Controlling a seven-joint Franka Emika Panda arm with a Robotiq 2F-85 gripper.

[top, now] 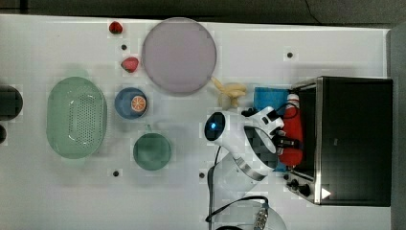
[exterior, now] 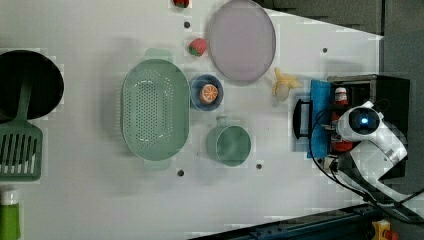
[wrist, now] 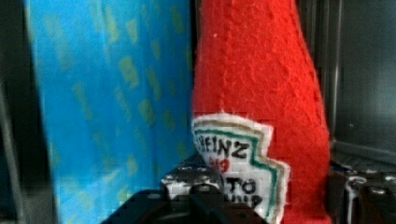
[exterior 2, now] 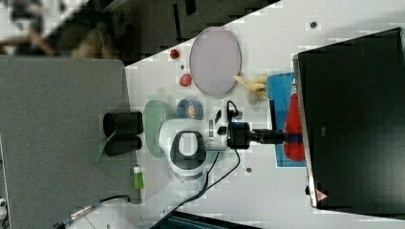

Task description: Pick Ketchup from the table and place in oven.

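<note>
I see my end effector (wrist: 261,196) clamped on the Ketchup (top: 292,136) at the oven (top: 352,139) mouth; left of the oven in the top view, a blue bowl (top: 125,98) holds an orange slice (top: 139,103).

Surroundings of the work area. A dark grey floor (top: 191,8) borders the far edge of the white surface in the top view and continues down the top view's right (top: 398,120). In the right view, a large grey panel (exterior 2: 62,138) occupies the right view's left, with dark floor (exterior 2: 157,26) above it. In the left view, a dark rail with blue trim (exterior: 300,230) runs along the lower edge. Lighting is even, with soft shadows.
</note>
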